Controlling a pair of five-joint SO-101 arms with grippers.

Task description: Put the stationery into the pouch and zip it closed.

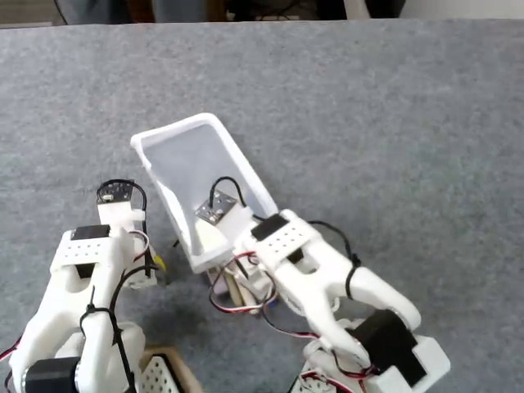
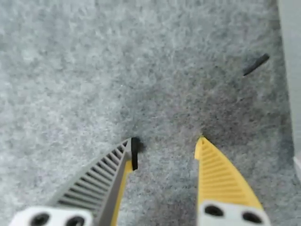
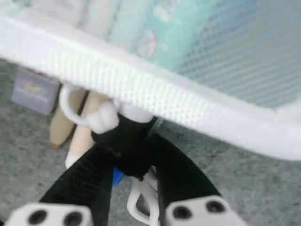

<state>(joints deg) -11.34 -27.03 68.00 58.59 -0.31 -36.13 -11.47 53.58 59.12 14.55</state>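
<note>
Pouch (image 1: 196,164), white mesh, lies toward the near edge of the grey tabletop (image 1: 393,123); pastel stationery (image 3: 155,33) shows through its wall; beige sticks (image 3: 61,127) lie outside; right gripper (image 3: 134,150) closed just outside its near rim; left gripper (image 2: 164,150) spread apart over bare felt.

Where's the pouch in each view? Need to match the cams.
High view: pouch, white, left of centre, near end under the right arm's wrist.
Left wrist view: pale strip at the frame edge, past the left gripper, probably its side.
Right wrist view: its mesh rim runs across just beyond the right gripper.
Shared landmark: the grey mat.
</note>
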